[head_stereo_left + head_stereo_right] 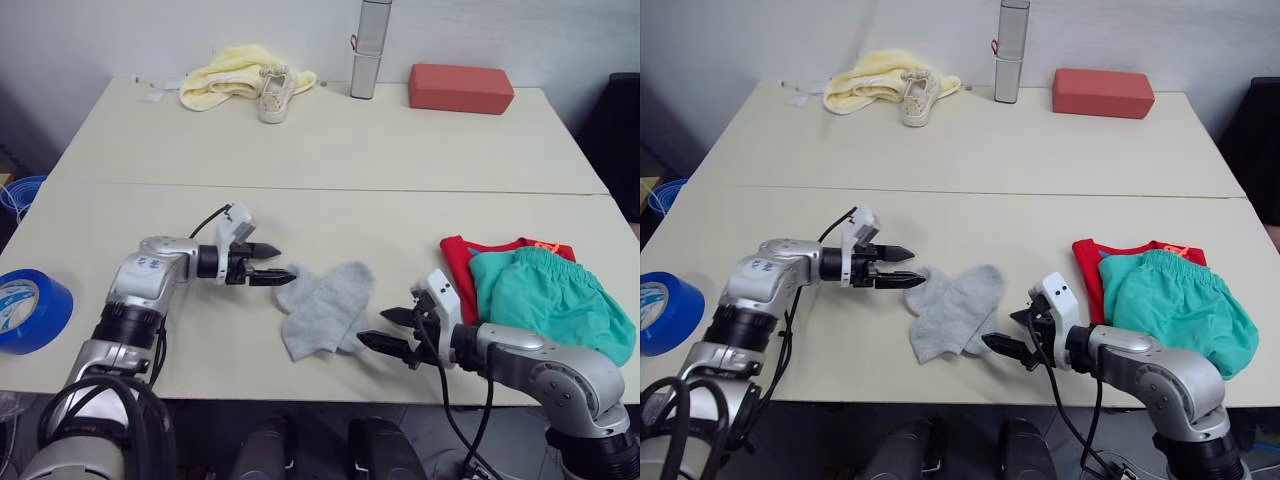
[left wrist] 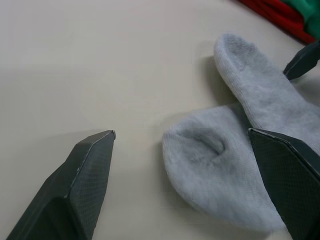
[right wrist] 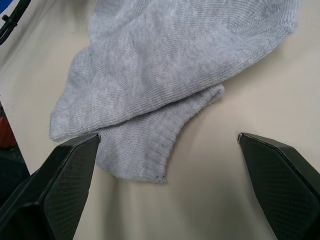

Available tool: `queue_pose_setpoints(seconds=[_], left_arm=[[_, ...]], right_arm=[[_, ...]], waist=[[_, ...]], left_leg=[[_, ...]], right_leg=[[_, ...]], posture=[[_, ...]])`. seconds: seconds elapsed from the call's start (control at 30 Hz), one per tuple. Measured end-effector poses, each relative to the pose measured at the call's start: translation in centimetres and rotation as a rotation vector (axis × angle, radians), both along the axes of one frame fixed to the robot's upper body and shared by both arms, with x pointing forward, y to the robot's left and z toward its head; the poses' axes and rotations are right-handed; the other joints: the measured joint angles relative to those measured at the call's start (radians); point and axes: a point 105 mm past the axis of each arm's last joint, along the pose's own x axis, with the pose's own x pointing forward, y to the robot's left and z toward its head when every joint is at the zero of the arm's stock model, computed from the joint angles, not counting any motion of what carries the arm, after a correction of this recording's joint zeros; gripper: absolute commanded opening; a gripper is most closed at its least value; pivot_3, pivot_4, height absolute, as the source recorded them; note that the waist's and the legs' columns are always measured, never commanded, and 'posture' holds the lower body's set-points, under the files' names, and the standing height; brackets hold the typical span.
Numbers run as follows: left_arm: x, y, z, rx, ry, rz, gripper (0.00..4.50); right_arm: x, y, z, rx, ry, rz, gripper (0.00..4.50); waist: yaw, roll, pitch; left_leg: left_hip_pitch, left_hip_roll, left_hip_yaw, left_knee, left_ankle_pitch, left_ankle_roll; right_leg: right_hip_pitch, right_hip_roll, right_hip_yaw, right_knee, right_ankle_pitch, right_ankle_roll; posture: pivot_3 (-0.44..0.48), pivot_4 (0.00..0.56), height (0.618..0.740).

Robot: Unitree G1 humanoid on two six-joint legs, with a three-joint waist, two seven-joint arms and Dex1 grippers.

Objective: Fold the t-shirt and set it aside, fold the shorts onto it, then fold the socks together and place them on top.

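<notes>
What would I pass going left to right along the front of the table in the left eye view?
Blue tape roll → left gripper → grey socks → right gripper → teal shorts lying on the red t-shirt.

no readable text, labels or numbers anywhere

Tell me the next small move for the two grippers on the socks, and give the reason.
Probably ease the left gripper forward and close on the toe end beside it. The socks lie overlapped but unfolded, both grippers are open at opposite ends, right gripper at the cuffs, and the shorts already rest on the t-shirt.
</notes>
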Motion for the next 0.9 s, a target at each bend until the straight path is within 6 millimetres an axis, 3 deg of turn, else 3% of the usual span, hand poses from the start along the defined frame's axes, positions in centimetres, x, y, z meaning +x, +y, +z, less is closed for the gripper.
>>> queue_pose_setpoints(seconds=[0.03, 0.13, 0.2, 0.3, 0.53, 0.63, 0.9], left_arm=[[0.2, -0.2, -0.1, 0.014, -0.003, -0.008, 4.46], [0.8, -0.6, -0.2, 0.049, -0.009, -0.021, 3.88], [0.9, -0.7, -0.4, 0.056, -0.005, -0.023, 3.23], [0.8, -0.8, -0.5, 0.067, 0.001, -0.037, 2.3], [-0.2, -0.9, -1.2, 0.066, 0.053, -0.07, 0.05], [-0.7, -0.6, -1.5, 0.038, 0.074, -0.049, 0.0], [-2.6, 0.8, -1.9, -0.024, 0.092, 0.047, 0.0]], right_arm=[[0.0, 0.1, 0.0, -0.005, -0.008, -0.005, 4.5], [0.0, 0.0, -0.3, -0.021, -0.013, -0.023, 4.5], [-0.1, 0.0, -0.4, -0.028, -0.013, -0.024, 4.32], [-0.3, 0.1, -0.6, -0.037, -0.011, -0.019, 3.59], [-0.6, 0.8, -1.1, -0.054, -0.002, 0.01, 1.14], [-0.5, 0.9, -1.3, -0.06, -0.004, 0.024, 0.02], [0.7, 0.2, -1.1, -0.064, -0.031, 0.049, 0.02]], waist=[[0.0, 0.0, 0.0], [0.005, -0.001, 0.0], [0.007, -0.002, -0.001], [0.008, -0.002, -0.001], [0.007, -0.002, -0.001], [0.005, -0.002, -0.001], [-0.004, -0.002, -0.001]], left_leg=[[0.0, 0.0, 0.0, 0.001, 0.0, 0.001], [0.0, 0.0, 0.0, 0.003, 0.001, 0.002], [0.001, 0.0, 0.0, 0.003, 0.0, 0.003], [0.001, 0.0, -0.001, 0.003, 0.0, 0.002], [0.0, 0.0, -0.001, 0.002, 0.0, 0.002], [0.0, 0.0, -0.001, 0.002, 0.0, 0.002], [0.0, 0.0, -0.002, 0.003, 0.0, 0.002]], right_leg=[[0.0, 0.0, 0.0, 0.0, 0.0, 0.0], [0.001, 0.0, 0.001, 0.001, 0.001, 0.001], [0.002, 0.0, 0.001, 0.0, 0.001, 0.002], [0.001, 0.0, 0.001, 0.0, 0.001, 0.002], [0.001, 0.0, 0.002, 0.0, 0.001, 0.002], [0.001, 0.0, 0.002, 0.0, 0.001, 0.002], [0.002, -0.001, 0.002, 0.0, 0.001, 0.002]], posture=[[0.0, 0.15, 0.74], [0.0, 0.15, 0.74], [0.0, 0.15, 0.74], [0.0, 0.15, 0.74], [0.0, 0.15, 0.74], [0.0, 0.15, 0.74], [0.0, 0.15, 0.74]])
